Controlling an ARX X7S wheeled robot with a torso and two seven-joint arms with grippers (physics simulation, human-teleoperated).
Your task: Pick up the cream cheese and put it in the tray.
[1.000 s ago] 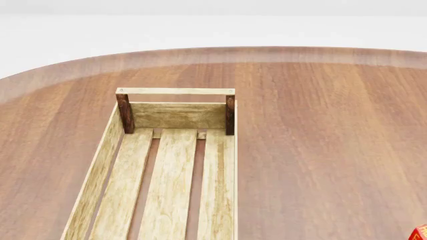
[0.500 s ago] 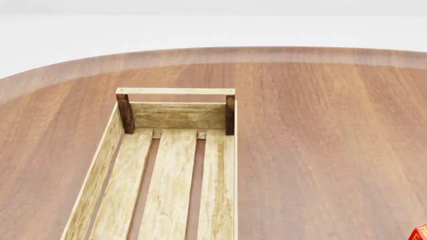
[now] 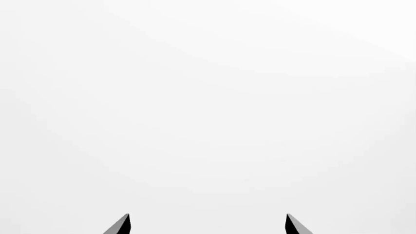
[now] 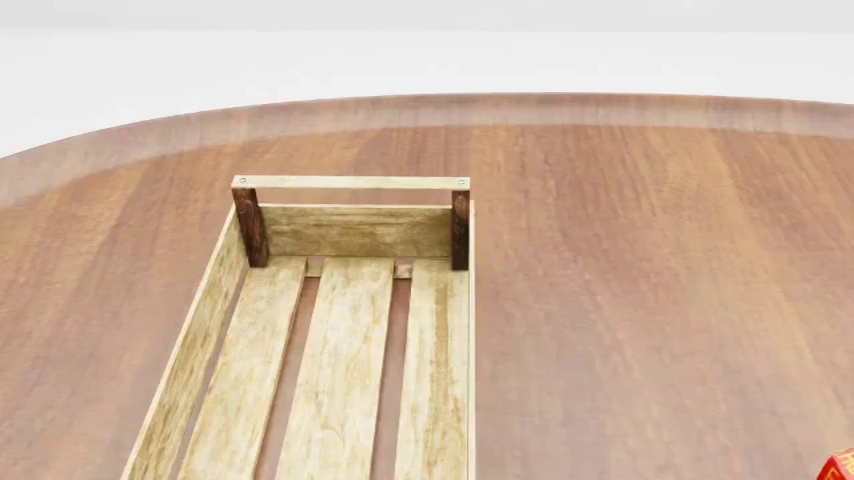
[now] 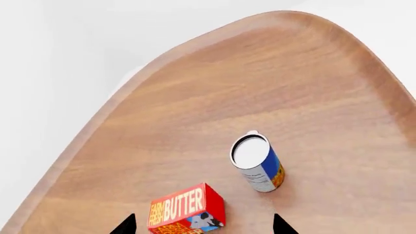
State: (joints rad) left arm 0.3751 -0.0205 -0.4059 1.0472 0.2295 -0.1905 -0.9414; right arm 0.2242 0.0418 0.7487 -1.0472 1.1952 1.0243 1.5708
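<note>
**Currently: cream cheese out of sight, both claws spread and empty**

Your head view shows only the tray [image 4: 334, 330], lying lengthwise on the wooden table [image 4: 641, 280], its slats bare, plus a red corner of the butter box [image 4: 841, 466] at the frame's lower right edge. Neither arm appears there.

Your right wrist view adds the butter box [image 5: 187, 210] and, just beside it but apart, an upright blue-and-white can [image 5: 257, 162]. The right claw [image 5: 202, 225] hangs above the box, tips apart, holding nothing.

Your left claw [image 3: 208, 225] is likewise spread, facing blank white.

No view shows the cream cheese, so its place cannot be told.
</note>
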